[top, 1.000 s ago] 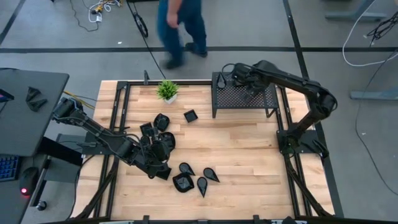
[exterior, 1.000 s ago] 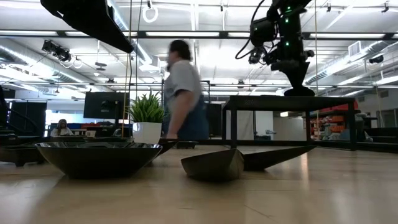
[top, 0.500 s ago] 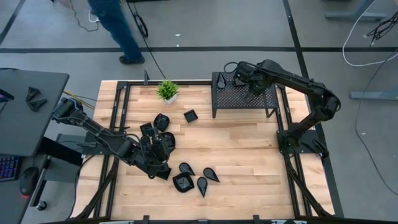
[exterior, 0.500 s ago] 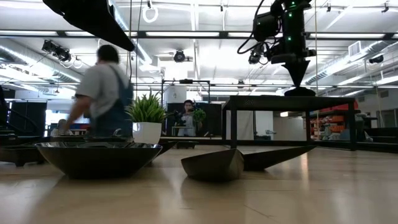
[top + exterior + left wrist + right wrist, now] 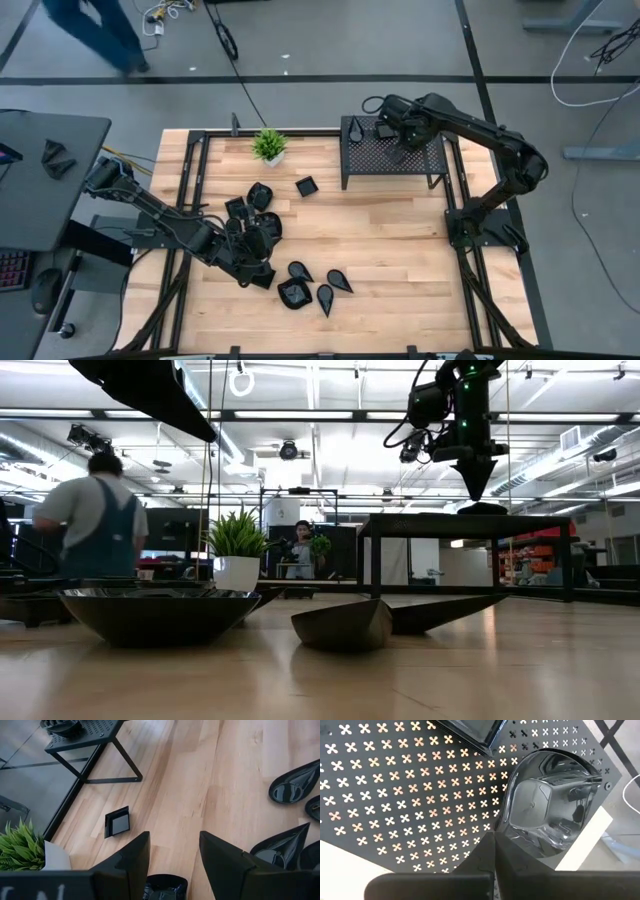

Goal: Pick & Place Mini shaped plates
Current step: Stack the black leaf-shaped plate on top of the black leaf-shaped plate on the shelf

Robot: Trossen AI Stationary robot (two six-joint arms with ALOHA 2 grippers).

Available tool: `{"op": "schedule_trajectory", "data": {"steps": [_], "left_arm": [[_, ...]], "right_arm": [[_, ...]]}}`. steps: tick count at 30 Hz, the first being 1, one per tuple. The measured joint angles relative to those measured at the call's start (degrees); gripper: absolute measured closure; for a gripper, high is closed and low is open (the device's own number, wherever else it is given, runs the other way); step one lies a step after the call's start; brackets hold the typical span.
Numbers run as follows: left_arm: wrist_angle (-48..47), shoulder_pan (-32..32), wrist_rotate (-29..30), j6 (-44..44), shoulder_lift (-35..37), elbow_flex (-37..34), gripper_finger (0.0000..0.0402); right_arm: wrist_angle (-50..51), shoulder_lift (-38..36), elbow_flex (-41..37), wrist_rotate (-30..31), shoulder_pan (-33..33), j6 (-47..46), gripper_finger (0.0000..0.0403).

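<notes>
Several glossy black mini shaped plates lie on the wooden table: a cluster [image 5: 258, 196], a square one [image 5: 306, 186] and teardrops [image 5: 338, 281]. My left gripper [image 5: 172, 855] hovers open over the cluster, with a rounded plate [image 5: 165, 887] below its fingers. My right gripper [image 5: 492, 857] is shut and points down above the black perforated rack [image 5: 395, 158]. It stands just above a rounded plate [image 5: 545, 805] that rests flat on the rack top, with a square plate [image 5: 470, 730] beside it. In the low view the right gripper's tip [image 5: 478, 493] stands clear of that plate.
A small potted plant [image 5: 268, 146] stands at the table's far edge, left of the rack. Bare wood lies between the rack and the near teardrop plates. A person [image 5: 95, 30] walks on the floor beyond the table's far left corner.
My right gripper has shut its fingers over the rack and tipped a little, staying above the rounded plate, which lies still on the rack. The person behind the table has walked toward the left.
</notes>
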State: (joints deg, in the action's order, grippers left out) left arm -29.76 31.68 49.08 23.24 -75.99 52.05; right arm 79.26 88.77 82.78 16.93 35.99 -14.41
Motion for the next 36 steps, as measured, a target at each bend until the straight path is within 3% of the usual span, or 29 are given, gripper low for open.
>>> {"op": "schedule_trajectory", "data": {"steps": [36], "left_arm": [[0.0, 0.0, 0.0, 0.0, 0.0, 0.0, 0.0225]], "right_arm": [[-1.9, -0.1, 0.0, -1.6, 1.8, 3.0, 0.0399]]}}
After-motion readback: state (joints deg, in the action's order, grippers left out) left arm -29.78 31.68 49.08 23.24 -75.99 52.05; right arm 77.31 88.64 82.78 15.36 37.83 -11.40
